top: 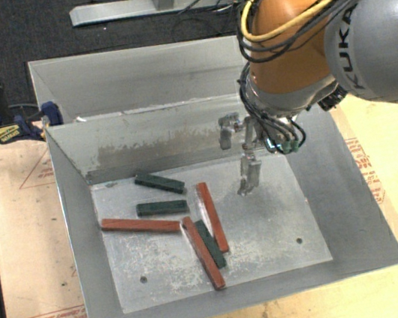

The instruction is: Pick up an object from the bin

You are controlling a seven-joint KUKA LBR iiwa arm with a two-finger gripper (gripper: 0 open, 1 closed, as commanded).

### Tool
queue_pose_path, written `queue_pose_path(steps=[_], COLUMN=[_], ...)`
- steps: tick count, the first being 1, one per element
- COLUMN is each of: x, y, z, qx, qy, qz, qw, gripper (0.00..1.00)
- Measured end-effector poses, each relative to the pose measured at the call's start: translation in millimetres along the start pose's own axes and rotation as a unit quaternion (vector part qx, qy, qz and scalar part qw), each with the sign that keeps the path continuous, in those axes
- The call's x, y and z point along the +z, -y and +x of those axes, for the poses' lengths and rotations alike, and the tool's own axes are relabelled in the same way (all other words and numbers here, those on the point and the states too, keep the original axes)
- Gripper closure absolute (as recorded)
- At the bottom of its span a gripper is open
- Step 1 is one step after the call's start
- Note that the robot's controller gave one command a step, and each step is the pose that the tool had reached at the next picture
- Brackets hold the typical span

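My gripper hangs over the bin floor right of centre, fingers apart and open, with nothing between them. Nearest to it, a little to the left, lies a red-brown bar, roughly upright in the picture. Beside that bar a dark green bar rests against a second red-brown bar. None of them touches the gripper.
Further left lie two more dark green bars and a long red-brown bar. The bin's back wall rises just behind the gripper. The arm with its orange cover reaches in from the upper right.
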State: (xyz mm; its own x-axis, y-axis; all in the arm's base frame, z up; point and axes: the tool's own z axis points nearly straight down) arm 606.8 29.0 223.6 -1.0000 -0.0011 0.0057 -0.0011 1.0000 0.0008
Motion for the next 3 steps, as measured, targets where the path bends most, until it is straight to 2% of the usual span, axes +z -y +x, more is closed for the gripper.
queue_pose_path(steps=[1,2,3], x=[151.9,123.0,124.0], y=[-55.5,-38.6,-33.8], z=[44.0,38.0,29.7], qx=[-0.32,-0.507,-0.647], qy=[0.0049,0.0048,0.0035], qz=[0.001,0.002,0.002], qw=[0.9473,0.8618,0.7627], gripper=[0.0,0.0,0.0])
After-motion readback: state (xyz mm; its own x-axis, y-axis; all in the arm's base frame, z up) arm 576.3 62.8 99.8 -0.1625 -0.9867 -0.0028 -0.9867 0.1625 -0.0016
